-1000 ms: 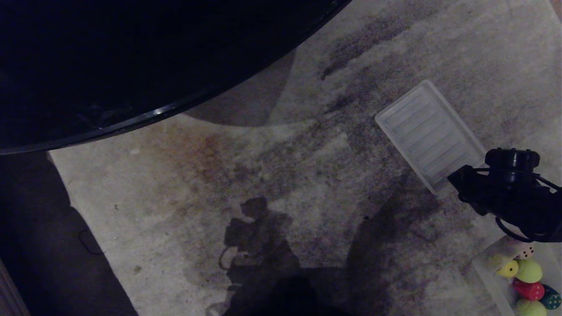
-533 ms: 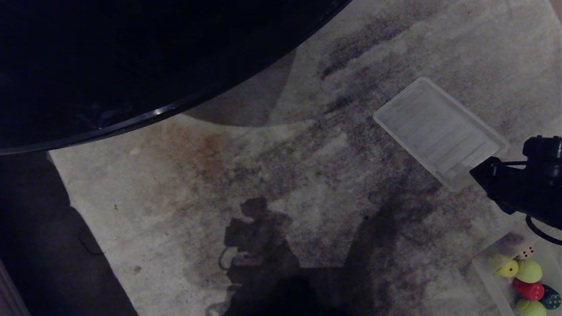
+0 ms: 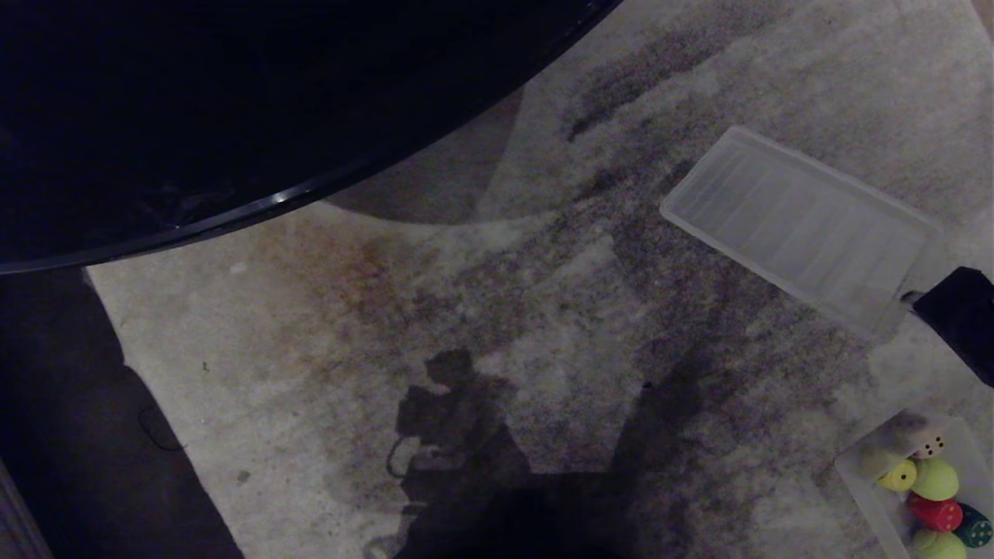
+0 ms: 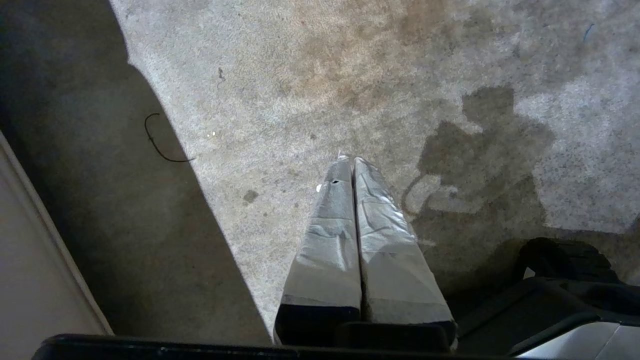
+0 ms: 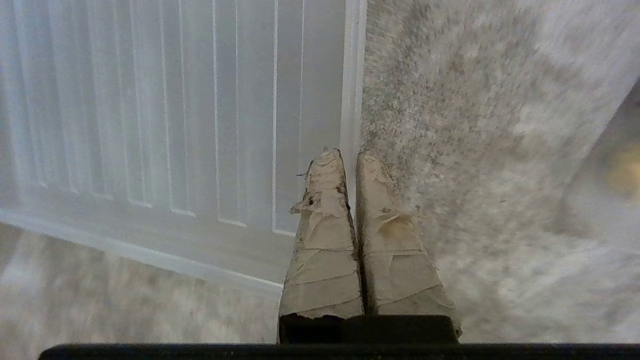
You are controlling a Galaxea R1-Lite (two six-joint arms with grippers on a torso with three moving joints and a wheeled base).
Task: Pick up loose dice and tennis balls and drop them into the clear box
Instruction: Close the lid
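Grey, stained carpet (image 3: 481, 310) fills the head view. Dark round tabletop (image 3: 233, 101) at ten o'clock. Ribbed clear lid (image 3: 800, 233) hangs from the right gripper at two o'clock. Clear box (image 3: 862, 477) sits at five o'clock, cut by the frame edge. Inside it, counted: two tennis balls (image 3: 934, 478), one more at the very bottom edge (image 3: 938, 545); four dice: yellow die (image 3: 899, 475), beige die (image 3: 929, 445), red die (image 3: 936, 512), dark green die (image 3: 977, 528). No loose dice or balls on the carpet that shows here. Judgement: collecting looks finished or nearly so; anything left would have to lie outside these views. Right arm is only a dark shape (image 3: 959, 314) at three o'clock, just past the lid's corner.

Left wrist view: left gripper (image 4: 348, 160) hangs over bare carpet, its taped fingers (image 4: 330, 240) pressed together, empty. Thin dark wire (image 4: 160, 142) lies at ten o'clock on the shadowed floor strip. Part of the robot's base (image 4: 565, 295) at four o'clock. No task thing here.

Right wrist view: right gripper (image 5: 349, 155) holds the lid up by its edge (image 5: 352, 75), fingers (image 5: 325, 240) clenched on it. Lid takes ten o'clock, carpet takes two. Blurred pale shape with a yellow spot (image 5: 625, 172) at three o'clock, likely the box; I cannot tell for sure.
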